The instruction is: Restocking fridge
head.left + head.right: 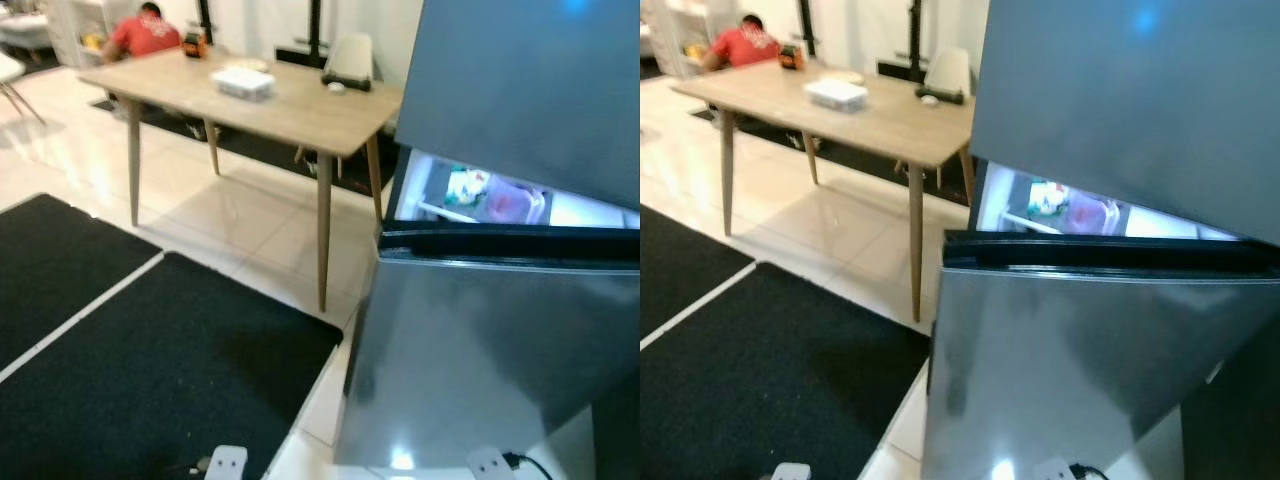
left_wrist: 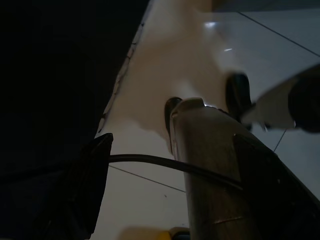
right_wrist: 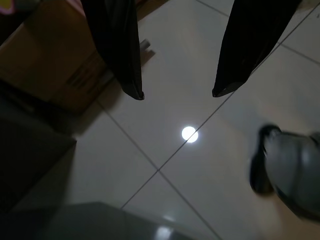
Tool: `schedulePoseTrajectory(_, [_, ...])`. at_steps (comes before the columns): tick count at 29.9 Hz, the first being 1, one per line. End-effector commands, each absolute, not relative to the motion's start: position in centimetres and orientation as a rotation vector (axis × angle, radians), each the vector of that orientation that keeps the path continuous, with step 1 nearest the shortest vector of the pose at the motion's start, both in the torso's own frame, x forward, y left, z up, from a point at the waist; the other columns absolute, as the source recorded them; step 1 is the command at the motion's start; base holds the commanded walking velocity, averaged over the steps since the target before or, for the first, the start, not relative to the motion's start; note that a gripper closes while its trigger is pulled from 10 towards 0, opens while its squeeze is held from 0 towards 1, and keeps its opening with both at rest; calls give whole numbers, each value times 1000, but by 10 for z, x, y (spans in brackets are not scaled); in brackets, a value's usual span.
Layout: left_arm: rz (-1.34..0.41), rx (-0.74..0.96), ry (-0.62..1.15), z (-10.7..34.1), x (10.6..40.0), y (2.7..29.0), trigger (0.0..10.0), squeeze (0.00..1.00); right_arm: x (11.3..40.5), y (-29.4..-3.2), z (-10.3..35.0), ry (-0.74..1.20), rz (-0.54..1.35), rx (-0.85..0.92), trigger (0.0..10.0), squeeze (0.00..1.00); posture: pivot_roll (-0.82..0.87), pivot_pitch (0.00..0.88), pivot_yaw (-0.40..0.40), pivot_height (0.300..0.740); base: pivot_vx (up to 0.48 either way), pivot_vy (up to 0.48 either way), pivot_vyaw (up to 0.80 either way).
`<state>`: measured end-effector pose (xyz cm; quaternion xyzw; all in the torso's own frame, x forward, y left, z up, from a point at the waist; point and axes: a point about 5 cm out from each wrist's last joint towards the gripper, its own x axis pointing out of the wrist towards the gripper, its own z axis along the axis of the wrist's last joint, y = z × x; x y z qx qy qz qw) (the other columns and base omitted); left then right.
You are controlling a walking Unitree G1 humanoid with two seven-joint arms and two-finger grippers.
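Fridge (image 1: pixel 500 340) stands close in front, on the robot's right, grey and shiny, its top cut off by the frame. Between the upper door (image 1: pixel 530 90) and the lower door (image 1: pixel 480 370) a lit strip of the inside shows: some packed food (image 1: pixel 468 186), greenish-white, and sth pinkish beside it, too blurred to name. Rest of the interior is hidden behind the doors.

Right gripper (image 3: pixel 177 92) hangs low over the floor, its two black fingers (image 3: pixel 117 45) spread well apart w/ nothing between them. Beside it a cardboard box (image 3: pixel 55 60) sits on the tiles; a grey robot foot (image 3: pixel 290 170) shows at the edge. Left gripper (image 2: pixel 165 185) is in deep shade: two dark fingers, spread apart, and a thin cable can be made out. A silver leg w/ dark foot fills much of that view.

Floor is pale glossy tile (image 1: pixel 250 230) w/ ceiling-light glare, plus a black mat (image 1: pixel 150 370) crossed by a white line. Further back, a light wooden table (image 1: pixel 300 110) on slim legs carries a white tray-like container (image 1: pixel 243 83), a small dark item and an orange-ish thing, all blurry. A person in a red top (image 1: pixel 145 35) sits bent over at the far end. A pale chair (image 1: pixel 348 55) stands behind the table.
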<state>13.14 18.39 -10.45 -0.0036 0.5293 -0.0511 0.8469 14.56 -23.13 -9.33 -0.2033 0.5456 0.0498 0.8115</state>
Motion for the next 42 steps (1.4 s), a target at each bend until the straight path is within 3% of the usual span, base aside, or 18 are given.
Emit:
schedulePoseTrajectory(1, [-109, -17, 1135, -106, 127, 182, 10000, 0, 155, -233, -89, 1128, 95, -425, 10000, 0, -94, 0, -30, 740, 262, 0, 0])
schedulePoseTrajectory(9, [-105, -56, 1123, -106, 128, 179, 10000, 0, 194, -224, -71, 934, 68, -265, 10000, 0, -92, 0, -33, 740, 0, 0, 0])
schedulePoseTrajectory(20, [-107, -52, 1133, -107, 126, 179, 10000, 0, 252, -224, -33, 712, 13, -182, 10000, 0, -88, 0, -35, 740, 0, 0, 0])
schedulePoseTrajectory(21, [-107, -53, 1134, -107, 126, 179, 10000, 0, 268, -221, -20, 643, 14, -161, 10000, 0, -80, 0, -37, 740, 0, 0, 0])
schedulePoseTrajectory(23, [-107, -53, 1134, -107, 126, 179, 10000, 0, 268, -221, -20, 643, 14, -161, 10000, 0, -80, 0, -37, 740, 0, 0, 0])
schedulePoseTrajectory(25, [-107, -57, 1132, -107, 126, 179, 10000, 0, 306, -206, 14, 485, 55, -156, 10000, 0, -75, 0, -41, 740, 0, 0, 0])
schedulePoseTrajectory(27, [-107, -57, 1132, -107, 126, 179, 10000, 0, 306, -206, 14, 485, 55, -156, 10000, 0, -75, 0, -41, 740, 0, 0, 0])
schedulePoseTrajectory(29, [-104, -66, 1131, -107, 125, 178, 10000, 0, 346, -191, 60, 318, 69, -195, 10000, 0, -62, 0, -47, 740, 0, 0, 0])
schedulePoseTrajectory(30, [-104, -66, 1131, -107, 125, 178, 10000, 0, 346, -191, 60, 318, 69, -195, 10000, 0, -62, 0, -47, 740, 0, 0, 0])
schedulePoseTrajectory(31, [-102, -75, 1130, -107, 125, 177, 10000, 0, 369, -186, 95, 210, 36, -271, 10000, 0, -59, 0, -47, 740, 0, 0, 0])
schedulePoseTrajectory(36, [-96, -85, 1134, -108, 122, 176, 10000, 0, 386, -188, 129, 120, -38, -338, 10000, 0, -53, 0, -51, 740, 0, 0, 0])
schedulePoseTrajectory(42, [-89, -92, 1141, -109, 118, 176, 10000, 0, 383, -184, 123, 123, 17, -286, 10000, 0, -54, 0, -56, 740, 0, 0, 0])
